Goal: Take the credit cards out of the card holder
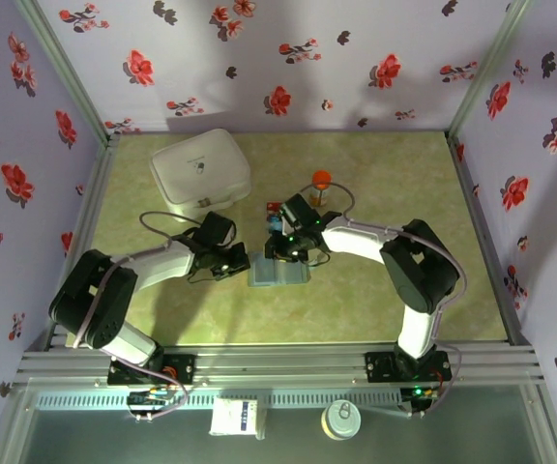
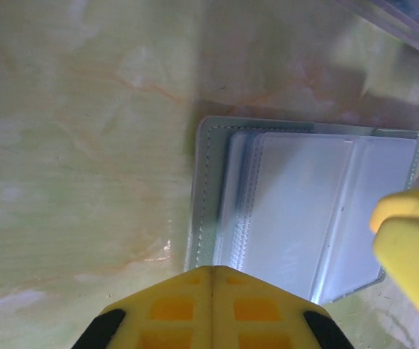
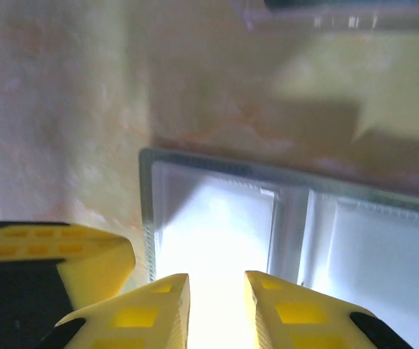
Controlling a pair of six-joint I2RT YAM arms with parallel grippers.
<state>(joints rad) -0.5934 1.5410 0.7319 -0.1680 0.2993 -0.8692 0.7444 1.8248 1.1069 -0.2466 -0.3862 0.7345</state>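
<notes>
The card holder lies open and flat at the table's middle, a grey-blue stitched wallet with pale pockets. My left gripper is shut, its tip resting on the holder's left edge. My right gripper hovers open just above the left panel, jaws a little apart with only the bright pocket showing between them. The credit cards are hidden within the glare-washed pockets. A small blue and red patch lies just behind the holder; it is too small to identify.
A big white lidded case sits at the back left. An orange-capped bottle stands behind the right arm. A clear plastic box lies just beyond the holder. Flowered walls enclose the table on three sides.
</notes>
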